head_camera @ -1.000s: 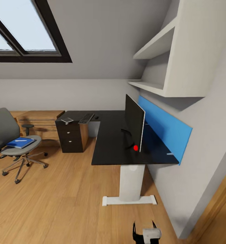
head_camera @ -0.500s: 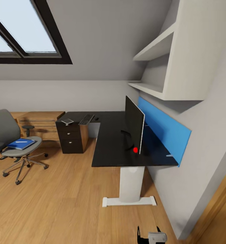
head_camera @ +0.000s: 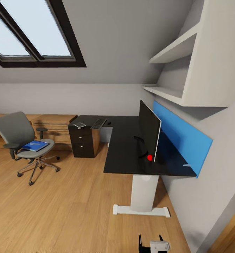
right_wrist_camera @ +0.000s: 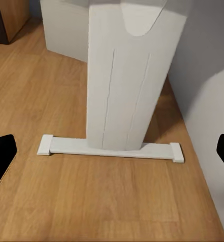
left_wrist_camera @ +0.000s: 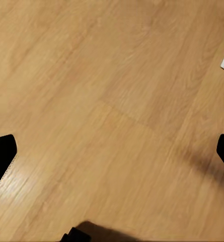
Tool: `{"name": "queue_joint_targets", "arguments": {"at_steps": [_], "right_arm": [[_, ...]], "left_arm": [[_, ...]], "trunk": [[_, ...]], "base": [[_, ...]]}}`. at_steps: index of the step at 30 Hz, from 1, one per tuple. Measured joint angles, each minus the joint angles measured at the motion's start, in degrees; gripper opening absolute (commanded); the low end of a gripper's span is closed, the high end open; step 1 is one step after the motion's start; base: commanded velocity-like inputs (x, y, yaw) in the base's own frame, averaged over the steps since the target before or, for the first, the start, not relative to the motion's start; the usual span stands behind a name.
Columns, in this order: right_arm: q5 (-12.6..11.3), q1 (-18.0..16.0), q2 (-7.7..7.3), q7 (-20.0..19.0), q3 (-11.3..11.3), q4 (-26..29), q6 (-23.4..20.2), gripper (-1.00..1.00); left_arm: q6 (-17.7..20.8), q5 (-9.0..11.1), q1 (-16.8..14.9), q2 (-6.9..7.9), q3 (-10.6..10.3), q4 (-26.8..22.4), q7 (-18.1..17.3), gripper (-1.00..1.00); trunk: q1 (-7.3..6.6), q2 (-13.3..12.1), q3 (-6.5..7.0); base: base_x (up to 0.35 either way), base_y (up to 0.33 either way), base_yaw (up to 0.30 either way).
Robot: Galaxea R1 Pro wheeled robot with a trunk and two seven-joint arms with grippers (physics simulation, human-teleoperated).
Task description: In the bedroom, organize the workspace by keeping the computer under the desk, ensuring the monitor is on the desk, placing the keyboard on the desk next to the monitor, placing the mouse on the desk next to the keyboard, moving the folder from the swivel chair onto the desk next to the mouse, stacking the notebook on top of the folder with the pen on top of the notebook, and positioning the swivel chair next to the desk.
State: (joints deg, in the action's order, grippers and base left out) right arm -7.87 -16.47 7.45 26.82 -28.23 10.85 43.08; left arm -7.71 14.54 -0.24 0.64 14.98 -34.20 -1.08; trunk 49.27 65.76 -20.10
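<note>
Right claw [head_camera: 151, 242] spread open, empty; left claw [left_wrist_camera: 112, 151] likewise | blue notebook [head_camera: 35, 145] and white pen [head_camera: 35, 143] on grey swivel chair [head_camera: 24, 140] | risk: castors roll when reaching, pen slides off | black L-shaped desk [head_camera: 128, 154] well apart

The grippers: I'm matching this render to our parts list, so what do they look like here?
In the head view, one gripper shows two slim black fingers rising from a light grey-white boxy body. In each wrist view, the black fingers appear as dark blunt tips at the picture's edges. No cables or markings are visible.
</note>
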Motion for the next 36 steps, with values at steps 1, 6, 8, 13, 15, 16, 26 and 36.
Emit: {"name": "queue_joint_targets", "arguments": {"at_steps": [1, 6, 8, 13, 15, 16, 26, 36], "right_arm": [[0.00, 0.00, 0.01, 0.01, 0.00, 0.00, -0.02, 1.00], [0.00, 0.00, 0.02, -0.01, 0.00, 0.01, -0.07, 1.00], [0.00, 0.00, 0.02, -0.01, 0.00, -0.05, -0.24, 1.00], [0.00, 0.01, -0.02, -0.01, 0.00, -0.07, -0.39, 1.00], [0.00, -0.01, -0.04, -0.03, 0.04, -0.07, -0.41, 1.00], [0.00, -0.01, -0.07, -0.05, 0.06, -0.08, -0.42, 1.00], [0.25, 0.00, -0.28, -0.30, 0.06, -0.19, -0.41, 1.00], [0.40, 0.01, -0.05, -0.59, -0.42, -0.24, -0.35, 1.00]], "left_arm": [[-0.63, -0.10, 0.00, -0.01, -0.02, 0.47, -0.01, 1.00], [-1.54, -0.21, 0.00, -0.08, -0.06, 1.26, 0.00, 1.00], [-1.67, -0.22, 0.00, -0.05, -0.06, 1.40, 0.02, 1.00], [-1.72, -0.25, 0.00, -0.07, -0.15, 1.46, -0.02, 1.00], [-1.74, -0.25, 0.00, -0.06, -0.48, 1.47, -0.02, 1.00], [-1.77, -0.24, 0.00, -0.05, -0.80, 1.47, -0.03, 1.00], [-1.82, -0.23, 0.00, -0.10, -1.57, 1.47, -0.03, 1.00], [-1.74, -0.23, 0.00, -0.20, -1.73, 1.62, -0.03, 1.00]], "trunk": [[-0.01, 0.00, -0.02], [-0.03, 0.00, -0.12], [-0.03, 0.00, -0.17], [-0.03, 0.00, -0.29], [-0.03, 0.00, -0.35], [-0.03, 0.00, -0.38], [-0.03, 0.00, -0.46], [-0.03, 0.00, -0.47]], "base": [[0.110, 0.058, 0.277], [0.221, 0.135, 0.279], [0.270, 0.200, 0.280], [0.279, 0.220, 0.280], [0.282, 0.228, 0.280], [0.283, 0.229, 0.280], [0.266, 0.246, 0.047], [0.253, 0.258, 0.001]]}}
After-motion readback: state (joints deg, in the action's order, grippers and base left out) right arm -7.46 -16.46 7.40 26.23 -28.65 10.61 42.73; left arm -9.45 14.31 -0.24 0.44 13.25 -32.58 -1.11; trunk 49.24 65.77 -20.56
